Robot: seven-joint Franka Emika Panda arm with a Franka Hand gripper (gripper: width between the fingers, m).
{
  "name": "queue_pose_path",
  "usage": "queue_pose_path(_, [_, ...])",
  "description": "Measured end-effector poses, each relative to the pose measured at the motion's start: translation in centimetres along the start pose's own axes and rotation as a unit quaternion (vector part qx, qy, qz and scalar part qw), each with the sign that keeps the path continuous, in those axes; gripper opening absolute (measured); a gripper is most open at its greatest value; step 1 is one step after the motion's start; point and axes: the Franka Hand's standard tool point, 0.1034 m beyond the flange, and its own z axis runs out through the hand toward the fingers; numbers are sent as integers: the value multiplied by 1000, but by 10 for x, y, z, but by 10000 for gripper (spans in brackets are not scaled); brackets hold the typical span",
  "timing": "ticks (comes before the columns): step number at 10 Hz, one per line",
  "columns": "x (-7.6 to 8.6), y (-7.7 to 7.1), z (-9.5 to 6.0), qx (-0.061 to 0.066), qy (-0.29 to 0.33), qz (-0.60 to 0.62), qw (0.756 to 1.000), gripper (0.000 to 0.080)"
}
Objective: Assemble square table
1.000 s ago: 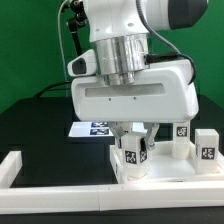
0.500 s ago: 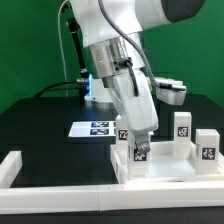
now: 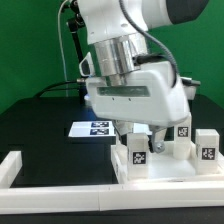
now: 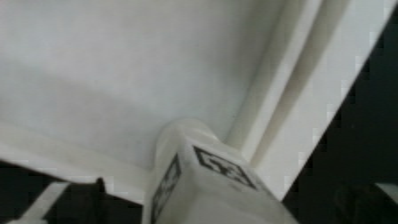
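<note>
The square table's white panel [image 3: 172, 168] lies flat at the exterior view's right, and its raised rim [image 4: 299, 90] fills much of the wrist view. A tagged white leg block [image 3: 137, 154] stands upright on the panel's near left corner. My gripper [image 3: 138, 141] hangs over this leg [image 4: 206, 182]. It is open, one finger on either side of the leg and neither pressing on it. Two more tagged leg blocks [image 3: 183, 131] [image 3: 207, 148] stand at the panel's far right.
The marker board [image 3: 95, 128] lies on the black table behind the panel. A long white border bar [image 3: 60, 191] runs along the front edge, with a short arm [image 3: 12, 167] at the exterior view's left. A green wall stands behind.
The hand has swung partly back from its twisted, tilted pose above the corner leg. The jaws stand wider apart than before and have let go of the leg.
</note>
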Motion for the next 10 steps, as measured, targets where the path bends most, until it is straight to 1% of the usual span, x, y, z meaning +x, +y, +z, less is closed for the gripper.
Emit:
queue_pose_path(1, [1,1,0,0,0,-32,999,645])
queue_pose_path(3, [1,1,0,-1,1,-95,995,648])
queue_pose_path(4, [3,3,0,-3,2,-165,986,649])
queue_pose_path(5, [9,6,0,-13,10,-269,963,649])
queue_pose_path(6, [11,2,-1,-27,24,-353,935,649])
queue_pose_path(7, [10,-1,-1,-26,29,-370,928,649])
queue_pose_path(8, [11,0,-1,-23,29,-342,939,525])
queue_pose_path(9, [11,0,-1,-24,29,-343,939,525])
queue_pose_path(10, [10,0,-1,-21,29,-315,948,387])
